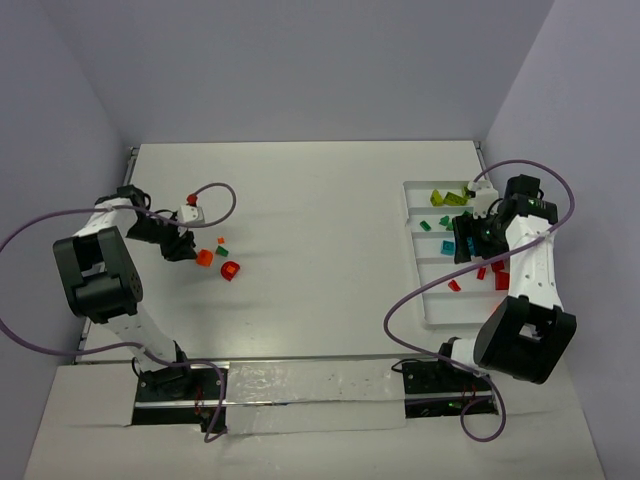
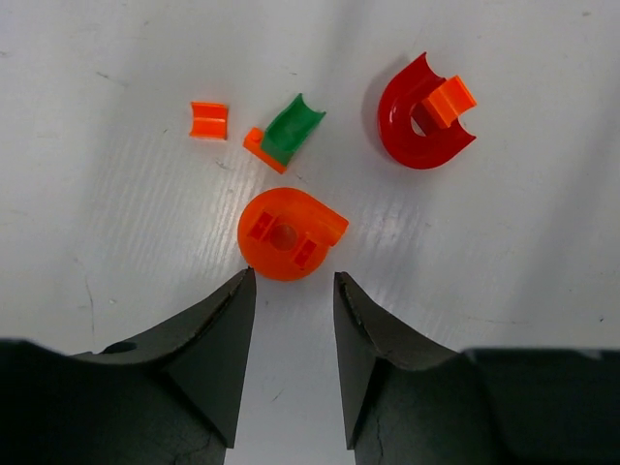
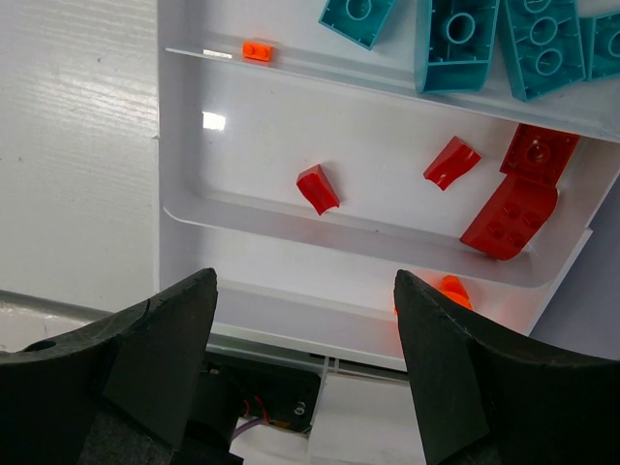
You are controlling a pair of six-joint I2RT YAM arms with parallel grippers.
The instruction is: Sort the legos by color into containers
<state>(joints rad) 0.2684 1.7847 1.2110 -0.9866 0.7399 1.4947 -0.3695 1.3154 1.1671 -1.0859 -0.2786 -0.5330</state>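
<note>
White, lightly scuffed worktop [image 2: 116, 291] fills my left wrist view. Closest to me the left gripper [image 2: 294, 281] hangs low with its jaws partly apart and nothing between them. Just past their tips lies the round orange brick [image 2: 289, 234], studs up, with a square tab sticking out on one side. I take this as the piece to lift. The gap looks narrower than the disc, so I would widen the jaws first. Driving in as they stand would probably shove the brick into the pieces behind it. Then I would ease forward until the fingers straddle the round body, keep off the tab, and close across the middle, low to the surface.

Beyond it a dark green curved piece [image 2: 292, 128] leans on a small orange sliver [image 2: 258, 145], with another small orange brick [image 2: 207, 120] beside them. A red ring-shaped brick [image 2: 422, 124] cradles one more orange bit [image 2: 449, 101].

Well across the worktop the right gripper [image 3: 305, 281] hovers over the tray [image 3: 174, 145], jaws wide apart and empty. Red bricks [image 3: 509, 218] lie in one compartment and teal bricks [image 3: 455, 44] in the next. An orange piece [image 3: 450, 291] peeks past one finger in the nearest compartment, so I judge the orange goes there.
</note>
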